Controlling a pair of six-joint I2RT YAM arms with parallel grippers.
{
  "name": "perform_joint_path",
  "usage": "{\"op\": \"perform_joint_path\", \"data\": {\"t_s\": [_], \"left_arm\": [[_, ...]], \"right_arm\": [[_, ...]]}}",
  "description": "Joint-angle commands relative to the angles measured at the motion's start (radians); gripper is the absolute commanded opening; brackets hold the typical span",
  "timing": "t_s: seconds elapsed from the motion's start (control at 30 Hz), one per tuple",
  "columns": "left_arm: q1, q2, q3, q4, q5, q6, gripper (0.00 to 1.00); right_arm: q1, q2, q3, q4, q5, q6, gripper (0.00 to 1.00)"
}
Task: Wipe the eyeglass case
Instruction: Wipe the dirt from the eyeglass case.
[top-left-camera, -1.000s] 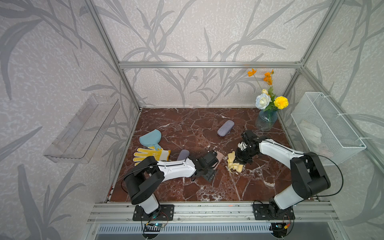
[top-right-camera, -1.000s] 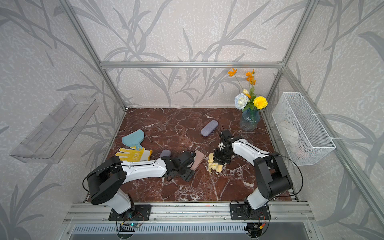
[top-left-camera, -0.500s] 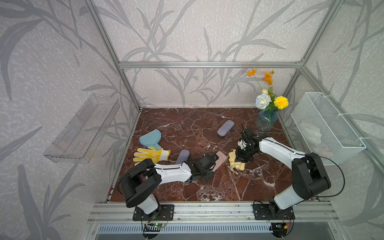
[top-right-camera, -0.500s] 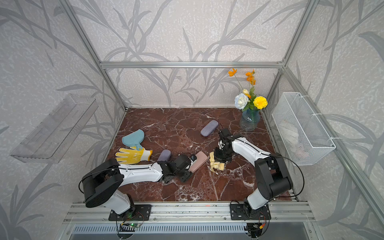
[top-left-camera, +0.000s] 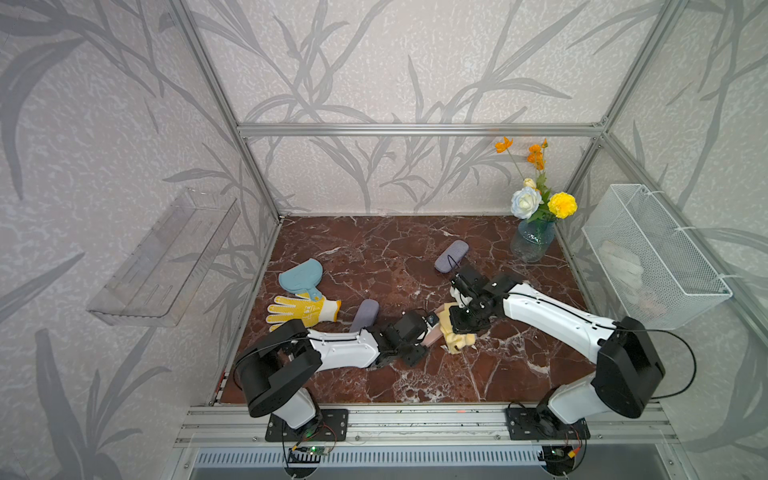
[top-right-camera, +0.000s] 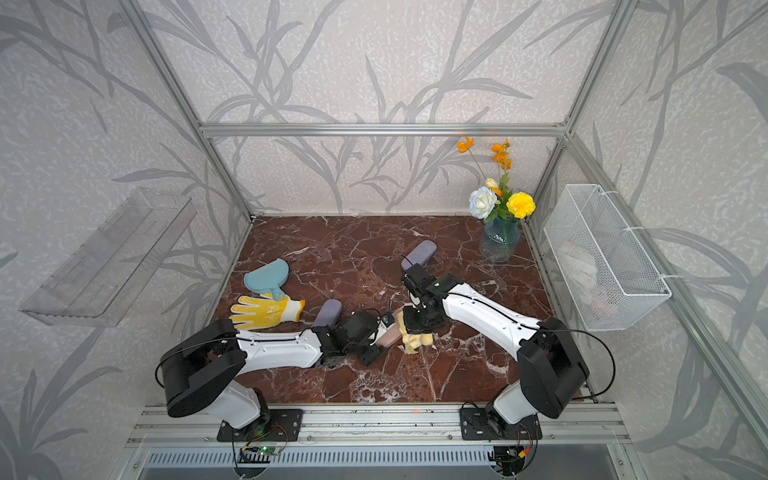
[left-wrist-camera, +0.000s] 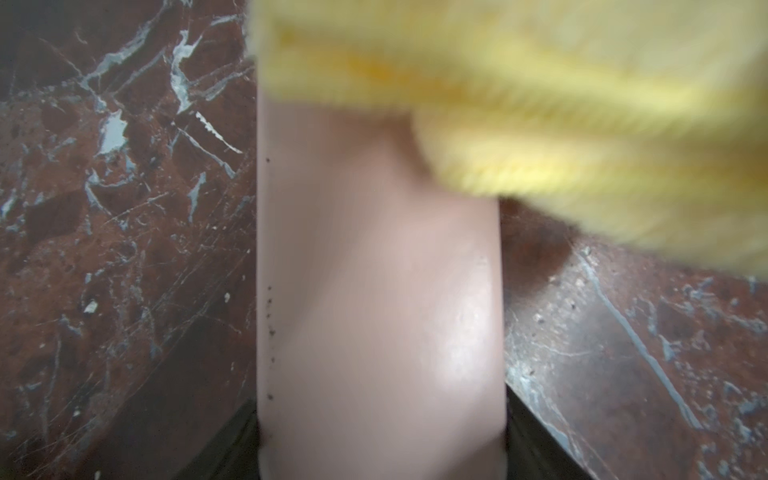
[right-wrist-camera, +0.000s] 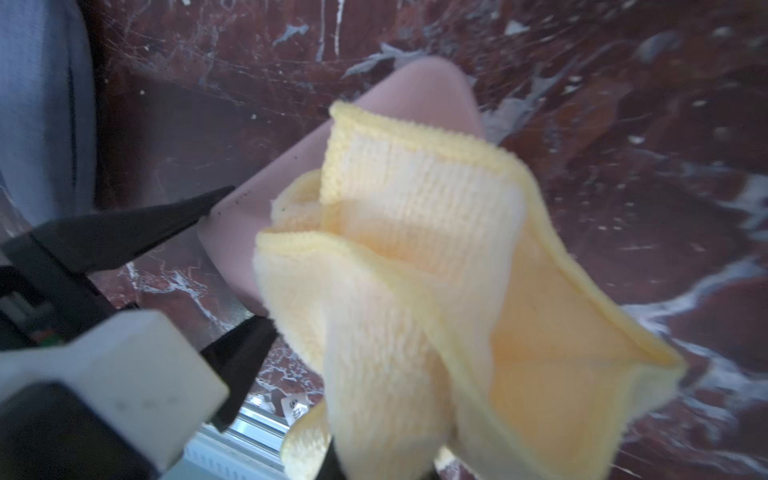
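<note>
Case (top-left-camera: 432, 335) sits near the desk's (top-left-camera: 374, 257) front middle. In both top views we see only a pink sliver of it. Our left tool (right-wrist-camera: 249, 257) pinches one end, and the cloth (right-wrist-camera: 415, 291) covers the other. Our right tool (top-left-camera: 466, 323) is clamped on that cloth, its tips buried.

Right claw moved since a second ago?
Yes. The right claw, shut on the yellow cloth, has risen a little and shifted sideways, toward the pink eyeglass case and left claw.
</note>
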Motion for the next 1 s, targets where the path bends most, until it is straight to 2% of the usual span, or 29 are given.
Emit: {"op": "perform_joint_path", "data": {"t_s": [0.0, 0.07, 0.17, 0.27, 0.37, 0.4, 0.47, 0.57, 0.63, 0.73, 0.8, 0.87, 0.97], "left_arm": [[-0.002, -0.042, -0.017, 0.049, 0.027, 0.031, 0.34], [-0.002, -0.053, -0.026, 0.060, 0.038, 0.039, 0.31], [-0.004, -0.081, -0.052, 0.085, 0.053, 0.046, 0.18], [-0.004, -0.096, -0.071, 0.103, 0.051, 0.045, 0.11], [-0.004, -0.089, -0.067, 0.100, 0.053, 0.047, 0.06], [-0.004, -0.084, -0.064, 0.096, 0.050, 0.047, 0.05], [-0.004, -0.076, -0.060, 0.093, 0.042, 0.047, 0.02], [-0.003, -0.075, -0.063, 0.097, 0.028, 0.040, 0.00], [-0.002, -0.078, -0.065, 0.100, 0.017, 0.037, 0.00], [-0.002, -0.078, -0.066, 0.105, 0.011, 0.033, 0.00], [-0.002, -0.081, -0.066, 0.107, 0.007, 0.032, 0.00], [-0.002, -0.087, -0.070, 0.111, 0.003, 0.032, 0.00], [-0.002, -0.099, -0.084, 0.125, 0.002, 0.032, 0.00]], "right_arm": [[0.015, 0.070, -0.020, 0.171, -0.137, 0.144, 0.00], [0.013, 0.099, -0.035, 0.196, -0.151, 0.150, 0.00], [-0.034, 0.132, -0.022, 0.103, -0.063, 0.067, 0.00], [-0.111, 0.132, -0.012, -0.001, 0.123, -0.046, 0.00], [-0.117, 0.132, 0.066, -0.121, 0.402, -0.165, 0.00], [-0.106, 0.132, 0.095, -0.154, 0.454, -0.193, 0.00], [-0.076, 0.098, 0.131, -0.172, 0.478, -0.235, 0.00], [-0.017, 0.044, 0.165, -0.201, 0.367, -0.238, 0.00], [-0.001, 0.023, 0.148, -0.185, 0.194, -0.169, 0.00], [0.009, 0.013, 0.035, -0.019, -0.077, -0.001, 0.00], [0.009, 0.028, -0.037, 0.121, -0.207, 0.106, 0.00], [-0.001, 0.058, -0.070, 0.192, -0.247, 0.138, 0.00], [-0.061, 0.096, -0.107, 0.181, -0.221, 0.074, 0.00]]}}
